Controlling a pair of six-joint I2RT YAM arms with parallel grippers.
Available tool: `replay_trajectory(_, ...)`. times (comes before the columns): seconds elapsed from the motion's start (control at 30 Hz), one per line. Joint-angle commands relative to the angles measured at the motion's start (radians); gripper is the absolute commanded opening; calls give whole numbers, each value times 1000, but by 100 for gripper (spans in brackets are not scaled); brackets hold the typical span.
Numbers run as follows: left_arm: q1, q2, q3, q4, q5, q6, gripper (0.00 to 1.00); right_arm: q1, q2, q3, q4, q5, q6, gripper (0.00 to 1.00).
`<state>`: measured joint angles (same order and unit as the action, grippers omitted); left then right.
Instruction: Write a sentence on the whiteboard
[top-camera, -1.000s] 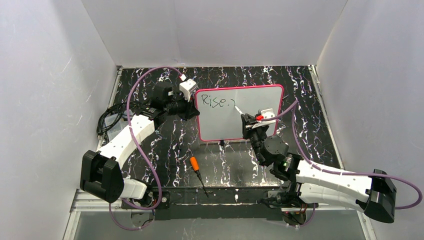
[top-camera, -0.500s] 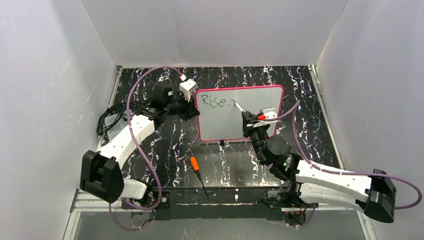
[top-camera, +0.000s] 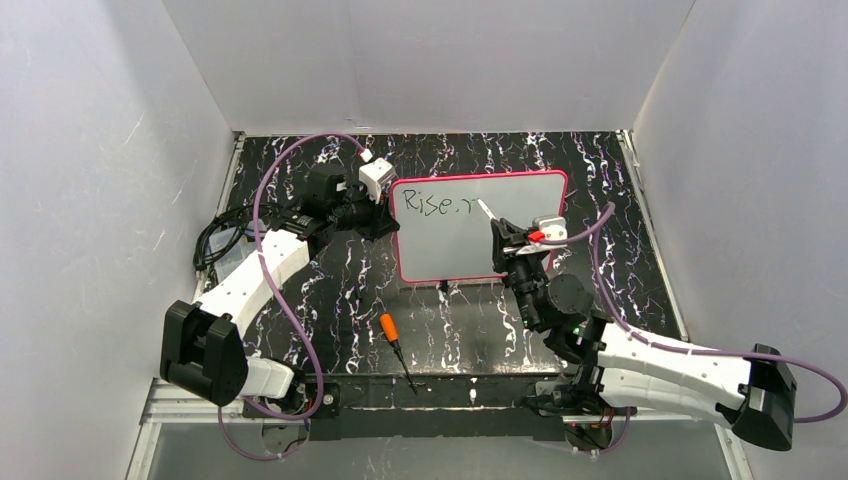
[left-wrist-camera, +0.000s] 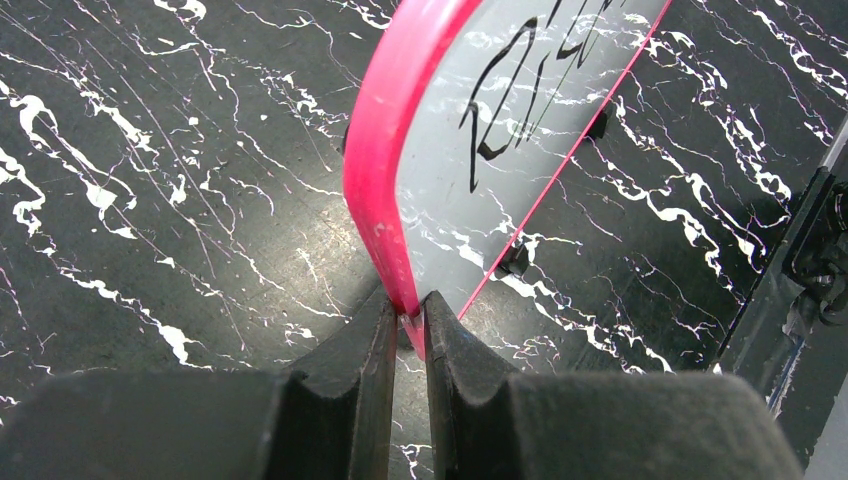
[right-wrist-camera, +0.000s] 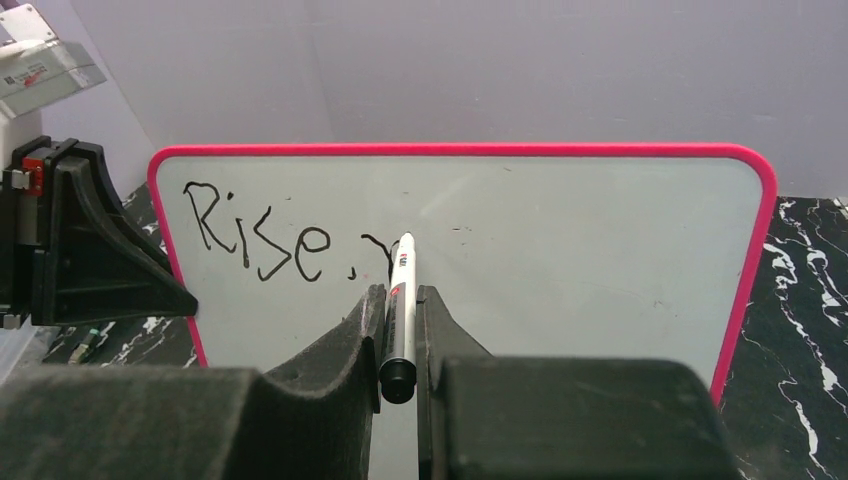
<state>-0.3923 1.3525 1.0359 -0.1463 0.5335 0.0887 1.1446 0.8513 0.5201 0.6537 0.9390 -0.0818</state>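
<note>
The whiteboard (top-camera: 520, 192), light grey with a pink-red frame, stands tilted at the back middle of the table. Black text on it reads "Rise, r" (top-camera: 432, 205), also in the right wrist view (right-wrist-camera: 270, 240). My left gripper (top-camera: 383, 215) is shut on the board's left frame edge (left-wrist-camera: 385, 190). My right gripper (top-camera: 505, 235) is shut on a white marker (right-wrist-camera: 400, 300) with a black end; its tip (top-camera: 480, 205) touches the board beside the last stroke.
An orange-handled screwdriver (top-camera: 392, 335) lies on the black marbled table (top-camera: 330, 290) near the front. Black cables (top-camera: 215, 240) bunch at the left edge. White walls close in on three sides.
My right gripper moved right and a little back with the marker. A new stroke, an "r", now stands after "Rise,". My left arm has not moved.
</note>
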Motion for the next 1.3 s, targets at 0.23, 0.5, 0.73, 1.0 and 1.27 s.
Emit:
replay_trajectory(0.23,-10,-8,-6,-32,8,5,0,-6,-11,-6,1,-2,8,1)
replay_trajectory(0.5,-10,-12,-5,-33,7,6,0,-7,8,-8,-8,54,9,1)
replay_trajectory(0.73,-8,-11,-7,-33,7,6,0,-7,-21,-11,-37,89,17,1)
replay_trajectory(1.0,-9,-7,-6,-33,9,6,0,-8,-19,2,31,67,-36,1)
replay_trajectory(1.27,-10,-7,-4,-33,9,5,0,-9,17,23,79,28,-59,1)
